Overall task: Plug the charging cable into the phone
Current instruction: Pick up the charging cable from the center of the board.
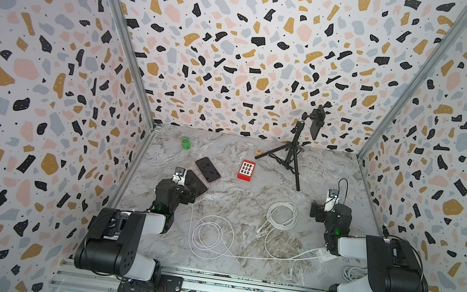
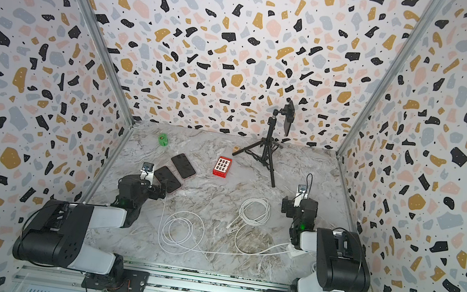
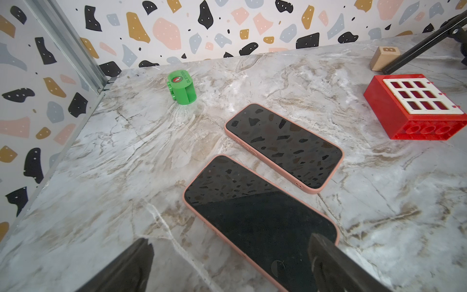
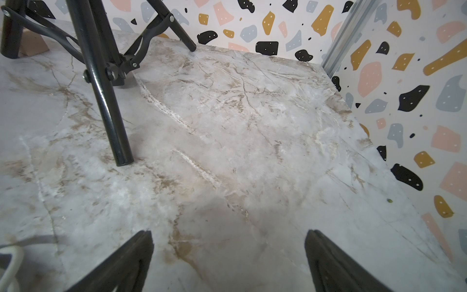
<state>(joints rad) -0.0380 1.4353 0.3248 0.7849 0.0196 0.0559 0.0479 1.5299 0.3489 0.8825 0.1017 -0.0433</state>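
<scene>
Two phones in pink cases lie screen-up side by side on the marble table, the far phone (image 1: 207, 169) (image 2: 183, 166) (image 3: 284, 148) and the near phone (image 1: 196, 183) (image 2: 167, 179) (image 3: 252, 215). My left gripper (image 1: 184, 192) (image 3: 230, 242) hovers open over the near phone's end, one finger (image 3: 328, 263) above its screen, and holds nothing. One white charging cable is coiled mid-table (image 1: 212, 237) (image 2: 178, 232), a second one further right (image 1: 282, 215) (image 2: 254, 211). My right gripper (image 1: 325, 212) (image 4: 228, 235) is open over bare table, right of that second coil.
A black tripod (image 1: 294, 152) (image 4: 108, 101) carrying another phone (image 1: 317, 121) stands at the back right. A red block with a white grid (image 1: 246, 170) (image 3: 417, 106), a green cylinder (image 1: 185, 142) (image 3: 182, 87) and a wooden cube (image 3: 384, 58) sit behind the phones. Both cables run to a white charger (image 1: 325, 256).
</scene>
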